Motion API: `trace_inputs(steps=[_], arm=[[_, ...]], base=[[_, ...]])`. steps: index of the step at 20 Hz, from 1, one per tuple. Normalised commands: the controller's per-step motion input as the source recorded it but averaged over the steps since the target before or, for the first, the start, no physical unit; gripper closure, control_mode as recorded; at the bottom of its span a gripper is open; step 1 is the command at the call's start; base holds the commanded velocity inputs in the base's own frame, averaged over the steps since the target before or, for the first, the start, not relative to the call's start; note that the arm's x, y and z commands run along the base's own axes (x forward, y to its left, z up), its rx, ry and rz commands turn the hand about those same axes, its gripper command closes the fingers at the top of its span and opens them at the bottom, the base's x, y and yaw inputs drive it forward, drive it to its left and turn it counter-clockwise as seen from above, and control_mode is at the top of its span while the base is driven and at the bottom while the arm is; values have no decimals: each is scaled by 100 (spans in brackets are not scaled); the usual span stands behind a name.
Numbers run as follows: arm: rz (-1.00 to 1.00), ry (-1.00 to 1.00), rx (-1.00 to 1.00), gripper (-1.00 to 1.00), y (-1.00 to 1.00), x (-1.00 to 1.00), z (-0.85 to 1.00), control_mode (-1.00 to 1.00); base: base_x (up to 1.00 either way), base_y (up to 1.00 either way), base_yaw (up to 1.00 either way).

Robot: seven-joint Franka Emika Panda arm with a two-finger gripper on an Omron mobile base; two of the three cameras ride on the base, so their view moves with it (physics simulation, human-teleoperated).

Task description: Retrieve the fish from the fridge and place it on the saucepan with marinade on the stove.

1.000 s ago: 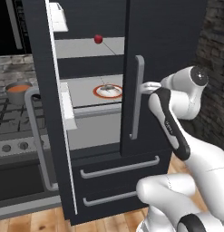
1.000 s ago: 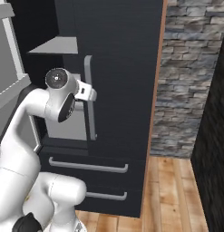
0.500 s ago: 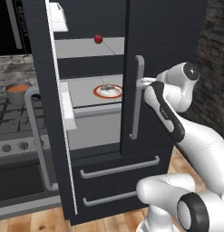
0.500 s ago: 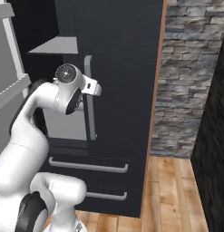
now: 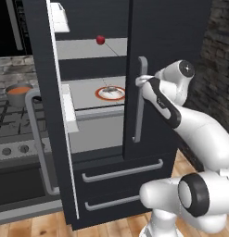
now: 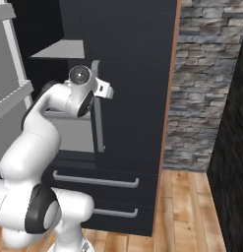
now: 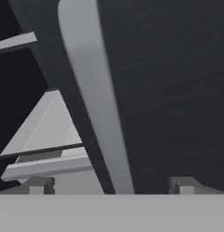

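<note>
Fridge (image 5: 171, 41) left door open, fish (image 5: 111, 89) on plate (image 5: 111, 94) on middle shelf, ball (image 5: 100, 40) on shelf above, saucepan (image 5: 19, 94) on stove (image 5: 14, 134) left of fridge, claw (image 5: 140, 81) at right door handle (image 5: 140, 99).

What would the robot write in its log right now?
gripper: open, at right door handle | fridge: left door open | fish: on plate

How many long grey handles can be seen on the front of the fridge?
4. One stands upright on the open left door. One stands upright on the closed right door, with the claw at it. One lies across the upper drawer, one across the lower drawer. None seems hidden.
</note>
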Motion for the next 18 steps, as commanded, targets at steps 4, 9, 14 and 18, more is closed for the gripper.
trace_inputs(steps=[4, 9, 14, 18], arm=[[0, 0, 0, -100, 0, 50, -10, -100], [0, 0, 0, -100, 0, 49, -15, -100], [0, 0, 0, -100, 2, 47, -17, -100], [0, 0, 0, -100, 8, 47, -22, -100]], base=[[0, 0, 0], [0, 0, 0], [0, 0, 0], [0, 0, 0]])
